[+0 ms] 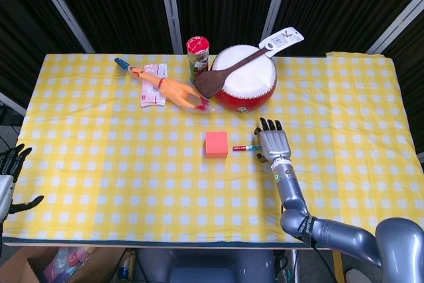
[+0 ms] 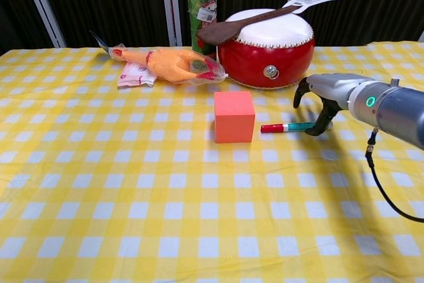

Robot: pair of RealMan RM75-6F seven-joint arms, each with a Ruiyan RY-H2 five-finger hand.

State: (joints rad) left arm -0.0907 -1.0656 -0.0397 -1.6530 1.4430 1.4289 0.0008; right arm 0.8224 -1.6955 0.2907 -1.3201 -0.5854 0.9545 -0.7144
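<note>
Marker (image 2: 289,126): red cap + teal barrel, flat on yellow check cloth (image 1: 106,164), lying approx 3-to-9 o'clock, cap end twd orange cube (image 2: 234,116); small gap betw. cap and cube.
R hand (image 1: 272,144): palm down over marker's teal end, fingers (image 2: 317,126) curled down; one fingertip at/against barrel in chest view. Real pinch or just contact: can't tell. Head view: barrel's far end hidden under hand.
L hand (image 1: 9,170): at table's 8 o'clock edge, off the cloth, fingers spread, holding nothing.
Cube: approx table centre, at 9 o'clock of marker.
Drum (image 1: 246,79): red w/ white skin, at 12 o'clock of R hand, well apart.
Spoon (image 2: 248,22): dark wood, tagged, lying across drum top.
Can (image 1: 197,59): red-lidded tube, upright, just beside drum at its 9 o'clock.
Rubber chicken (image 1: 171,89): on its side, at 11 o'clock of cube, w/ small packet (image 1: 154,85) next to it.
</note>
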